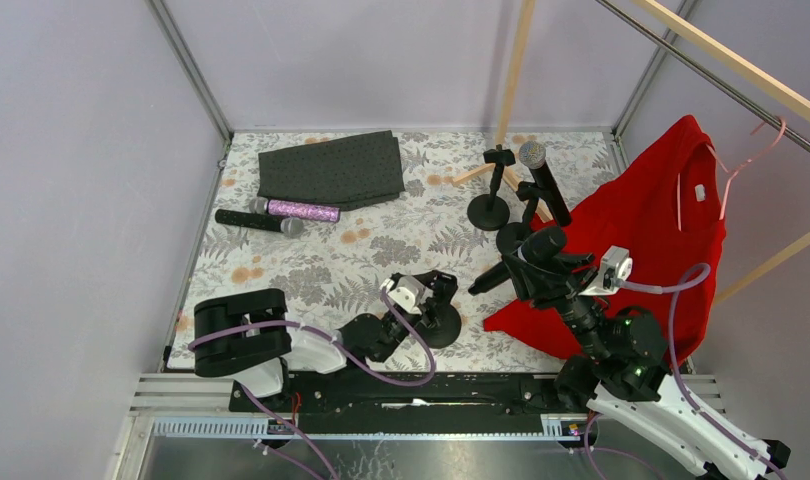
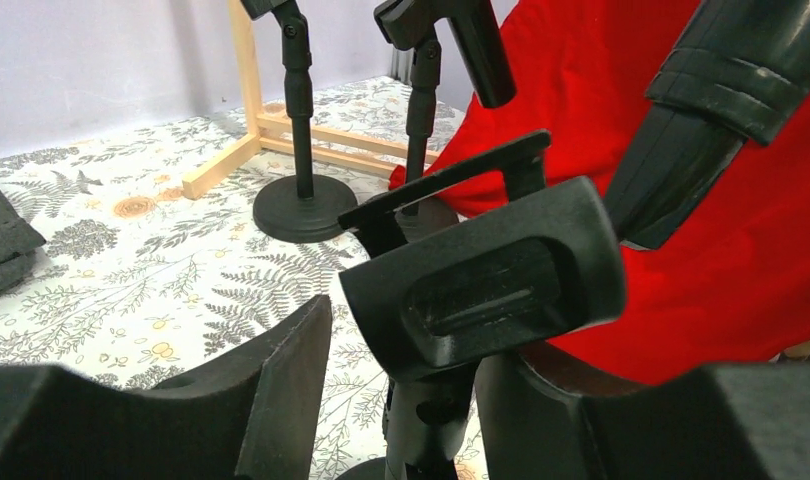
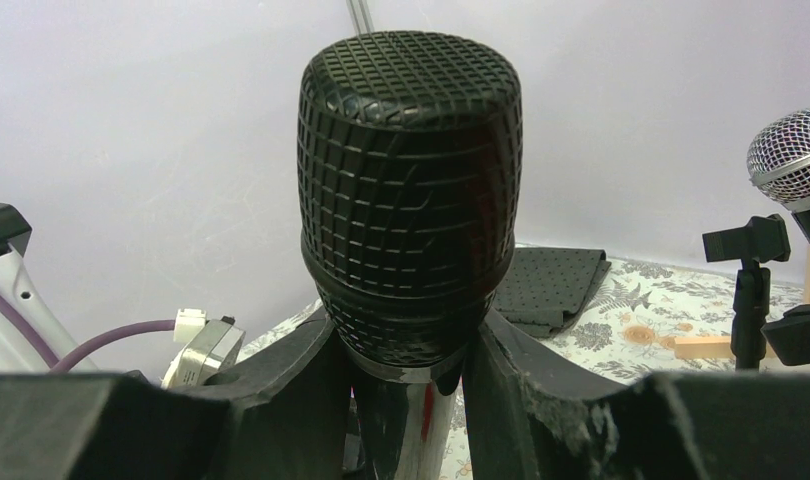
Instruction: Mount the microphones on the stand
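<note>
Top external view has the right gripper (image 1: 541,262) at the near right, over the left edge of a red shirt (image 1: 651,225), clamped on a black-headed microphone (image 1: 546,242). From the right wrist, both fingers press the neck just under the mesh head. The handle juts left and near, close to the third stand (image 1: 439,322) but apart from it.

Just beyond, the loaded stand (image 1: 514,236) carries a silver-headed microphone (image 1: 546,185), leaning towards the far left. The bare-clip stand (image 1: 491,210) sits just to its left. A wooden frame (image 1: 516,60) rises behind both, hemming in the far right corner.

The left gripper (image 1: 428,293) sits near centre at the third stand. From the left wrist, its fingers are parted and straddle the stem below the clip (image 2: 481,290), with floral tablecloth (image 1: 381,250) showing between the left finger and the stem.

Far left, close to the table edge, the purple glitter microphone (image 1: 303,211) and a black microphone (image 1: 253,220) lie side by side just in front of a folded dark mat (image 1: 331,168). A wide stretch of cloth separates them from the stands.
</note>
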{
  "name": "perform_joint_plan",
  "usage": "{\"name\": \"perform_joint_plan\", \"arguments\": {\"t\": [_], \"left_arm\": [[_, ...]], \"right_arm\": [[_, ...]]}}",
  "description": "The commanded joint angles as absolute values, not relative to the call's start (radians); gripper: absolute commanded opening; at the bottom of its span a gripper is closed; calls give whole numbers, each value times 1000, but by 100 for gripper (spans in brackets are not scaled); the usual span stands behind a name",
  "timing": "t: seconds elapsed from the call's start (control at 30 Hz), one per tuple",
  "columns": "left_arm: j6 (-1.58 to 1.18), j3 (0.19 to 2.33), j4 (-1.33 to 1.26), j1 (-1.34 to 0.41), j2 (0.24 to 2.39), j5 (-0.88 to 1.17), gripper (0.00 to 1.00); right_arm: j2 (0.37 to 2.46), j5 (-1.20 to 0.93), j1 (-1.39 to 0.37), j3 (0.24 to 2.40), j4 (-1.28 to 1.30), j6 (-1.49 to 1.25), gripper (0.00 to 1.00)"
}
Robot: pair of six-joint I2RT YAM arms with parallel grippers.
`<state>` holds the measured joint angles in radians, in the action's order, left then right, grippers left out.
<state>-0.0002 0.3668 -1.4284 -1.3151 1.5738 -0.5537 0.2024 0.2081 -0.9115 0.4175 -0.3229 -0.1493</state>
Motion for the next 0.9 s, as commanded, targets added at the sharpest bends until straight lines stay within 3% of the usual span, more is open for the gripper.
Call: {"name": "perform_joint_plan", "arguments": {"t": [0.0, 0.3, 0.43, 0.87], "left_arm": [[11, 398, -1474, -1320, 1576, -597, 51], [3, 377, -1450, -1321, 1541, -523, 23], [-47, 343, -1421, -1319, 1485, -442, 13], [-276, 239, -1389, -1199, 1333, -38, 2]], "right_arm": [[188, 212, -910, 445, -353, -142, 0], [175, 197, -910, 438, -352, -126, 0], [174, 56, -909, 441, -364, -71, 0], [315, -310, -909, 448, -629, 58, 0]]}}
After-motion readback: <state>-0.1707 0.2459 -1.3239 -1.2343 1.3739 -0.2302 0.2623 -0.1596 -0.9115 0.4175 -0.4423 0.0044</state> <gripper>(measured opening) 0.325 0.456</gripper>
